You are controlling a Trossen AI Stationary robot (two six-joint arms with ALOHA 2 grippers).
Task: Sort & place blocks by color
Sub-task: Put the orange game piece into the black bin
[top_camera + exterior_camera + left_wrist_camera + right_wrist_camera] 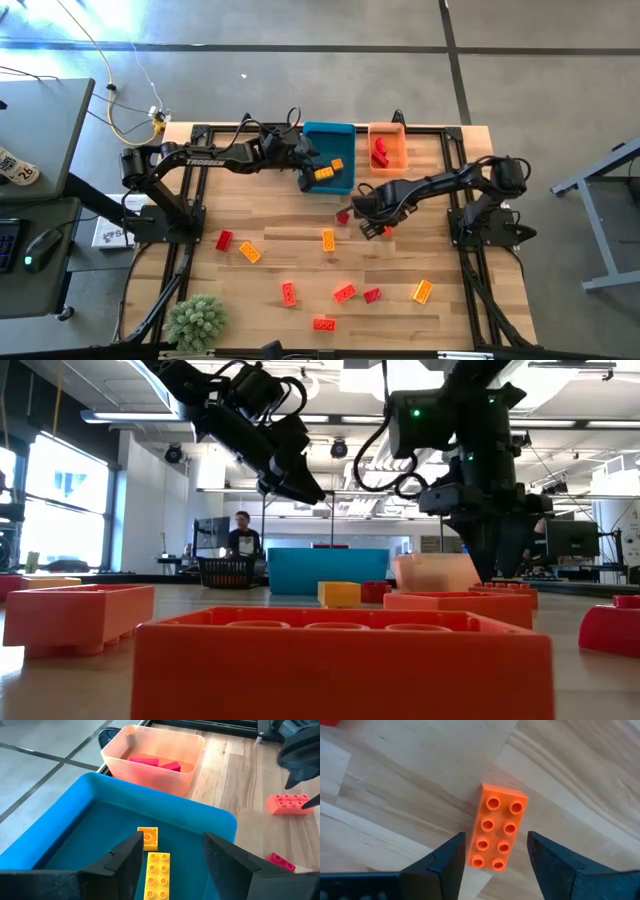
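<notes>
My left gripper (172, 845) hangs open over the blue bin (65, 820), in which two yellow-orange blocks (156, 870) lie on the floor. My right gripper (496, 845) points down, open, over an orange eight-stud block (499, 827) that lies flat on the wooden table. Its fingers stand on either side of the block's near end, apart from it. That block (287, 803) also shows in the left wrist view. The orange bin (387, 130) holds red blocks (380, 150). Several red, orange and yellow blocks lie scattered on the table's near half (344, 293).
A red block (343, 215) lies just left of my right gripper (378, 226). The two bins stand side by side at the table's far edge. A small green plant (197, 320) sits at the near left corner. A large orange block (340, 660) fills the low view's foreground.
</notes>
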